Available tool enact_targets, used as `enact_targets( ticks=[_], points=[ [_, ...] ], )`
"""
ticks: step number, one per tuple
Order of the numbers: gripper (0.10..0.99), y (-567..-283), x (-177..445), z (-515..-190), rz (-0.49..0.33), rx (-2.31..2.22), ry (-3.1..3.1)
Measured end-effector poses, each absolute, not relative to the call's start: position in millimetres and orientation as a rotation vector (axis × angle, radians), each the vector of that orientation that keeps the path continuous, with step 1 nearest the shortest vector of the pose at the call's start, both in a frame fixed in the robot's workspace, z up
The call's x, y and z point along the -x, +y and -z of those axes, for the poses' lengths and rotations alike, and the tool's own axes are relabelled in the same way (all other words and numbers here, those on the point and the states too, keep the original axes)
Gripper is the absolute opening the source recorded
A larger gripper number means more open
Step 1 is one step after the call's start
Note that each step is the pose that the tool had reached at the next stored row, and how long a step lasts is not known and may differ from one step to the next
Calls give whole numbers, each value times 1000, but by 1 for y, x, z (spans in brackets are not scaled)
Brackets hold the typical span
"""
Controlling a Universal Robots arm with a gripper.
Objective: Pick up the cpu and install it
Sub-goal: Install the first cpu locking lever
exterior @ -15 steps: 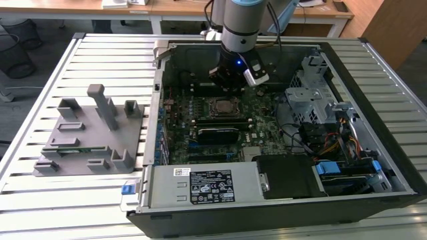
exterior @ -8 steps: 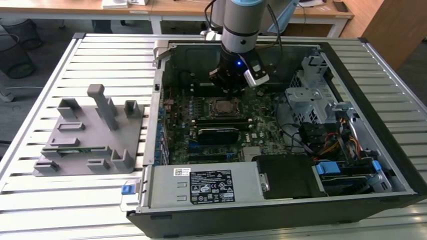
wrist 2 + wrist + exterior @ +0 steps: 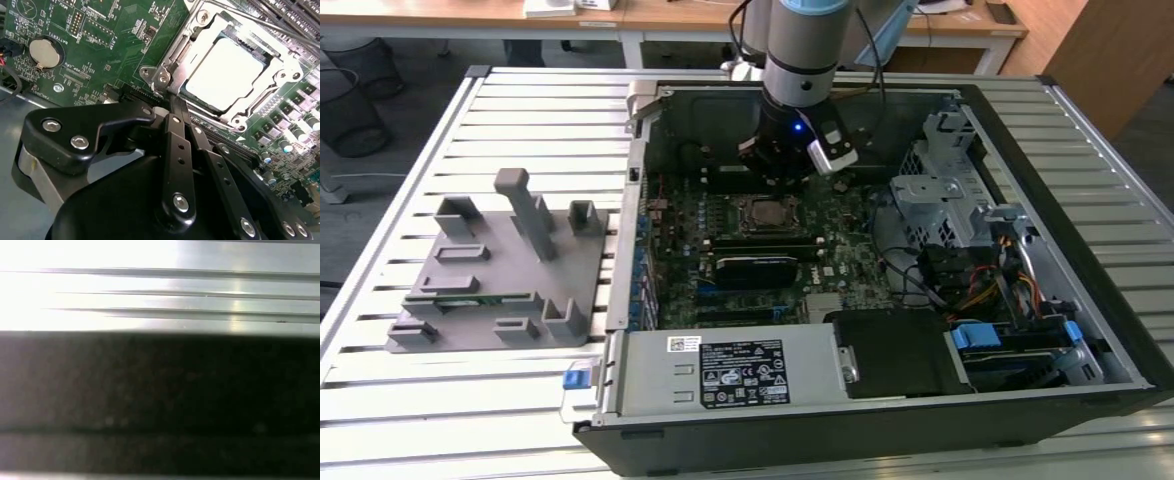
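Cpu [image 3: 227, 75] seated flat in the metal socket frame [image 3: 280, 60] on the green motherboard [image 3: 115, 45], shiny top glaring in the second wrist view. Tool [image 3: 778, 172] hanging inside the open computer case [image 3: 1067, 300], just at the socket's 12 o'clock in the exterior view, apart from the chip; black fingers [image 3: 175, 150] drawn together, clenched on nothing. Grey holder block [image 3: 500, 265] on the slatted worktop [image 3: 400, 400], at 9 o'clock from the case.

A slatted metal surface [image 3: 520, 110] carries an open computer case [image 3: 1067, 330]; towards the exterior view's left stands a grey holder block [image 3: 500, 275]
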State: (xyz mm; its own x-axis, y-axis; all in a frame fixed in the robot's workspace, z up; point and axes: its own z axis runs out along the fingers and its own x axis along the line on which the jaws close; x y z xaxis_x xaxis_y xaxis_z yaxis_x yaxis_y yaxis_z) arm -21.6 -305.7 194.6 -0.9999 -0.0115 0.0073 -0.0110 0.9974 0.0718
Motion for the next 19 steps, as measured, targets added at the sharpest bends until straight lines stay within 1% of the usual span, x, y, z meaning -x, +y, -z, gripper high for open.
enact_targets(
  ticks=[5,19],
  points=[
    [106,-306,22,-207,111,-18,-3132],
    [106,-314,22,-208,110,-18,-3132]
  ],
)
